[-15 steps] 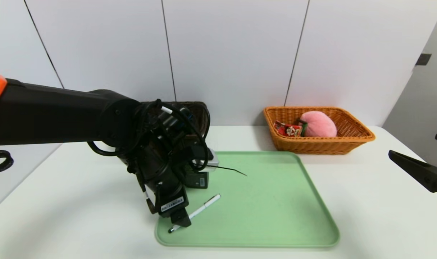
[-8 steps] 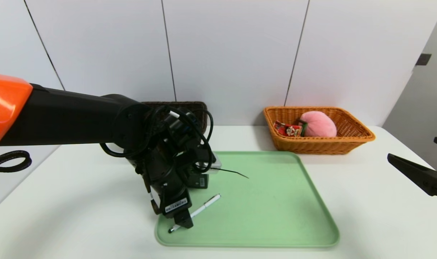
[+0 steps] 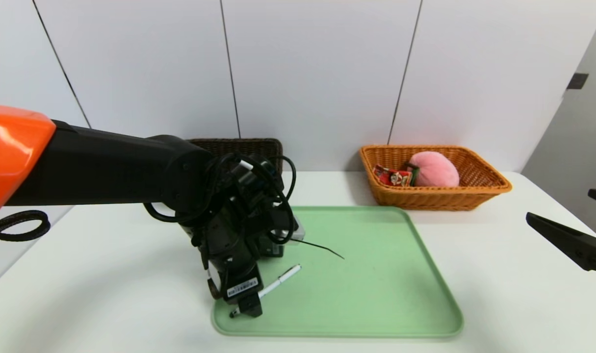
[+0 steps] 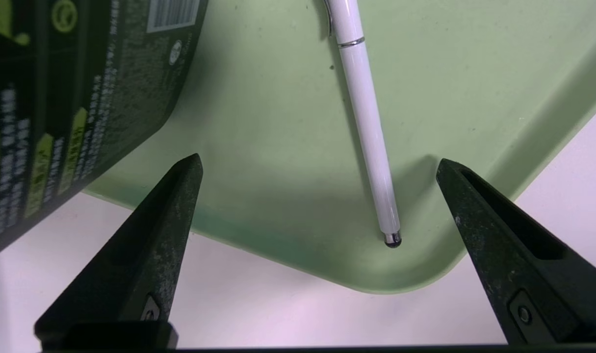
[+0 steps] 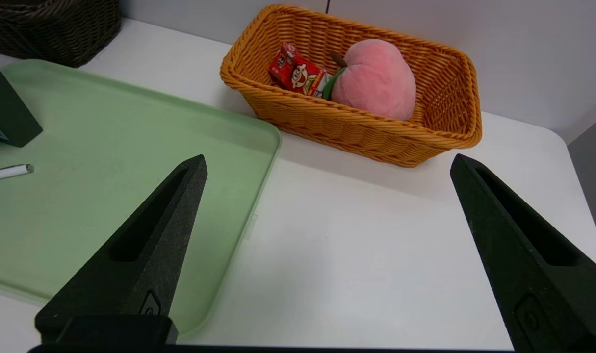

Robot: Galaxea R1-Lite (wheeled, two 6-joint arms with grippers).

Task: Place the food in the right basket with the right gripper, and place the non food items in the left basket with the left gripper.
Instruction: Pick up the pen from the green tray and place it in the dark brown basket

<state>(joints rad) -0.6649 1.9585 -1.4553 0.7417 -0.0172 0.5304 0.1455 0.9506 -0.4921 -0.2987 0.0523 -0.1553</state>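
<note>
A white pen (image 3: 279, 282) (image 4: 365, 122) lies on the green tray (image 3: 376, 294) near its front left corner. My left gripper (image 3: 250, 309) (image 4: 318, 159) hangs open just above the pen's dark tip, one finger on either side and touching nothing. A dark green box (image 4: 57, 98) stands on the tray behind it, mostly hidden by the arm in the head view. The dark left basket (image 3: 248, 146) sits at the back. The orange right basket (image 3: 474, 197) (image 5: 351, 132) holds a pink peach (image 3: 434, 169) (image 5: 376, 81) and a red carton (image 3: 391, 175) (image 5: 298, 73). My right gripper (image 3: 560, 206) (image 5: 327, 158) is open and empty at the far right.
The white table (image 3: 106, 284) carries the tray in front of the two baskets. My left arm's black cables (image 3: 258, 196) hang over the tray's back left part. The dark basket (image 5: 47, 24) also shows in the right wrist view.
My left arm has swung a little right and lowered its gripper toward the pen's tip. The pen has not moved. The right gripper has hardly shifted.
</note>
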